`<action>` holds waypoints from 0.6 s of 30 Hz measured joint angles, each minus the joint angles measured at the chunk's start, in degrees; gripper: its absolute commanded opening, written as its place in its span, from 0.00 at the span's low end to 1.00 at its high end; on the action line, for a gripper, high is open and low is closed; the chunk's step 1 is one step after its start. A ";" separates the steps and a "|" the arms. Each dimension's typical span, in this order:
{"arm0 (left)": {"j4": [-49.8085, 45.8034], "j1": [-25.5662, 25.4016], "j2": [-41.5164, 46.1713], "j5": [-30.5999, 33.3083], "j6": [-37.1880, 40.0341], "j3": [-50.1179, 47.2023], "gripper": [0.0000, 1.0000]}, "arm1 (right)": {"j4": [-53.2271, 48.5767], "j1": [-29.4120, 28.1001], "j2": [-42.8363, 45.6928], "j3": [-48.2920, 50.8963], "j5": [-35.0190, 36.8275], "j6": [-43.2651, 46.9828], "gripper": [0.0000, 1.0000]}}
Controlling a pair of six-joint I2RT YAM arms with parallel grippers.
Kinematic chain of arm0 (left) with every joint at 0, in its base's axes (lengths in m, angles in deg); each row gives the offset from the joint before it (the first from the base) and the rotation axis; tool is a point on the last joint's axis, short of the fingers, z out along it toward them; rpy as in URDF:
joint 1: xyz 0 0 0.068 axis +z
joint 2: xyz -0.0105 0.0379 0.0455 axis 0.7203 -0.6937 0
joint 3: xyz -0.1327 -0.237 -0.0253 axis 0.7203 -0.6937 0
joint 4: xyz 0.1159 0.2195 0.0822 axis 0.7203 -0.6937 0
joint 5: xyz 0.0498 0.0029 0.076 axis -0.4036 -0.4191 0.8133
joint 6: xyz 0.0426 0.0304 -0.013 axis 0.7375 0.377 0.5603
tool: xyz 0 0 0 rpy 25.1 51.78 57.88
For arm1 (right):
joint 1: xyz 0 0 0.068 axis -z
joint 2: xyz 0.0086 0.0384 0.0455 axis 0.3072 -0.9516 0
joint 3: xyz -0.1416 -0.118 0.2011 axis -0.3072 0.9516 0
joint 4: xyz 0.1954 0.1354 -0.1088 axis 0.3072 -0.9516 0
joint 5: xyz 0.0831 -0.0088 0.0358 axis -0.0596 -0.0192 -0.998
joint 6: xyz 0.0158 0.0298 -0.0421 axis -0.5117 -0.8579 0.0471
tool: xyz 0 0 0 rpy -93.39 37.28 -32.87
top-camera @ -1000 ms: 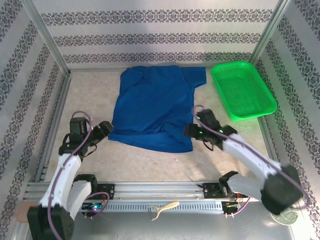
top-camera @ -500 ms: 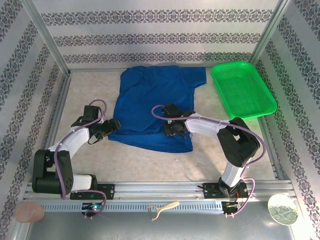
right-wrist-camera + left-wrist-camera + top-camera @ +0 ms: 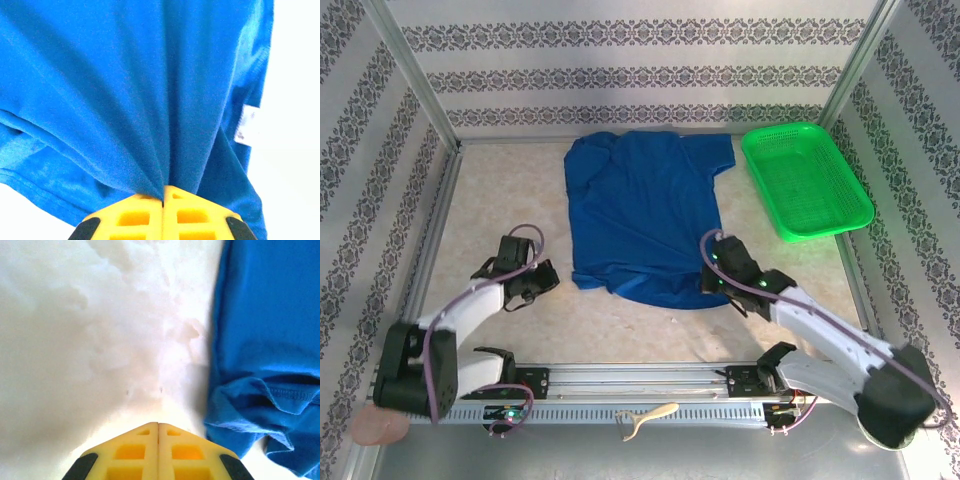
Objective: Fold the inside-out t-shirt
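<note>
The royal-blue t-shirt (image 3: 645, 215) lies spread on the pale table, plain side up, with no graphic showing. Its lower hem is rumpled. My right gripper (image 3: 716, 277) sits at the shirt's lower right corner and is shut on a pinch of blue fabric (image 3: 165, 150), whose folds run down into the jaws (image 3: 163, 190). A white tag (image 3: 247, 125) shows at the shirt's side seam. My left gripper (image 3: 538, 280) rests on bare table left of the hem, shut with nothing in it (image 3: 158, 426). The bunched hem (image 3: 260, 405) lies just to its right, apart from it.
A green mesh basket (image 3: 807, 180) stands at the back right, beside the shirt's sleeve. Patterned walls close in the table on three sides. A metal rail (image 3: 640, 378) runs along the near edge. Bare table (image 3: 500, 200) lies left of the shirt.
The shirt has shifted right and its lower left corner has pulled in. My right gripper moved right and nearer with the fabric. My left gripper now sits apart from the hem.
</note>
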 measured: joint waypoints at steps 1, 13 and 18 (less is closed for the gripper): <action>-0.46 -0.11 4.07 0.07 -1.20 -1.60 0.00 | -0.68 0.48 1.92 1.53 -0.15 -1.22 0.00; -11.91 -6.27 27.80 1.57 -5.05 1.46 0.43 | -3.26 0.52 8.50 5.42 -4.52 -6.67 0.00; -11.54 -19.19 16.28 6.91 -0.96 8.28 0.51 | -3.08 0.50 8.15 -0.33 -4.52 -6.43 0.00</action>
